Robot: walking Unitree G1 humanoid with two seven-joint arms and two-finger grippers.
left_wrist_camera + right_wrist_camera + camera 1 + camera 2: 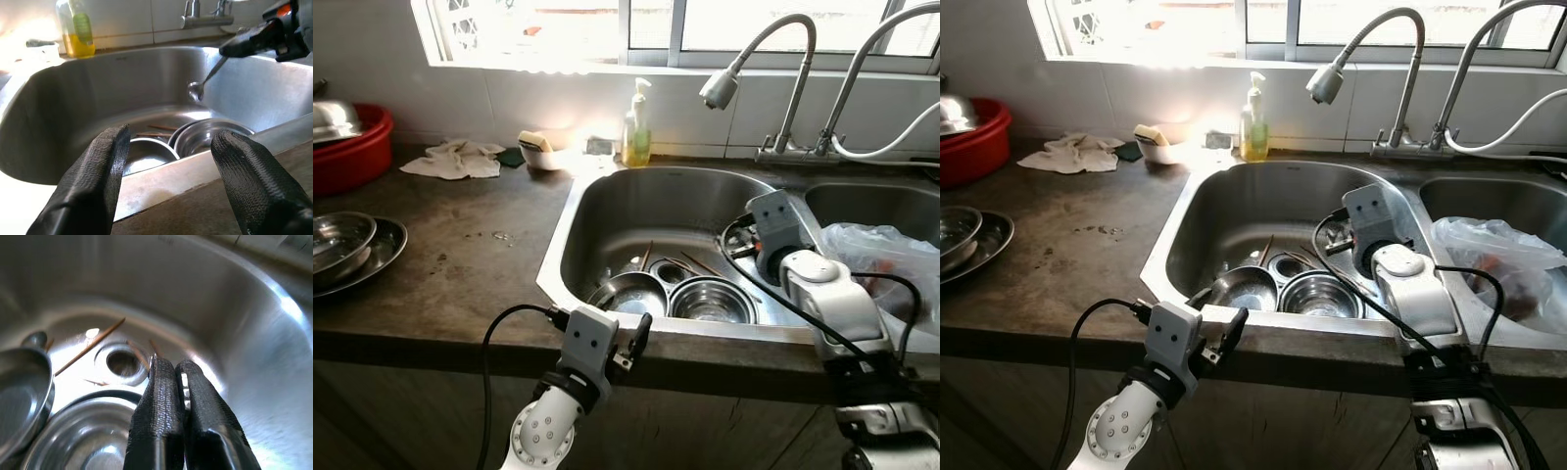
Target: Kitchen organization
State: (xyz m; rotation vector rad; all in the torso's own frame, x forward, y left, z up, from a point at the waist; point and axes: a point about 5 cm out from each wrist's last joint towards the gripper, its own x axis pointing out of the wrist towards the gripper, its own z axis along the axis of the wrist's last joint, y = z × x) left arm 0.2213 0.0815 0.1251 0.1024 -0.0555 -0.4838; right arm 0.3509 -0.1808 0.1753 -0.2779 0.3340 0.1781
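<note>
Down in the steel sink two steel bowls are sitting side by side near the front wall, with a few thin brown chopsticks lying around the drain behind them. Your right gripper is hanging inside the basin behind and to the right of the bowls, its fingers pressed together on the thin handle of a spoon, whose bowl end is dangling down (the left wrist view is showing this best). Your left gripper is hovering just outside the sink's front rim, fingers spread wide and gripping nothing, pointing in at the bowls.

To your right, a second basin is holding a crumpled clear plastic bag. Two curved faucets are arching over the sinks. On the dark countertop, stacked steel dishes are resting at the far left, a red basin is standing in the back corner, and a rumpled cloth is lying near the white tiled wall. A yellow soap bottle is standing under the bright window.
</note>
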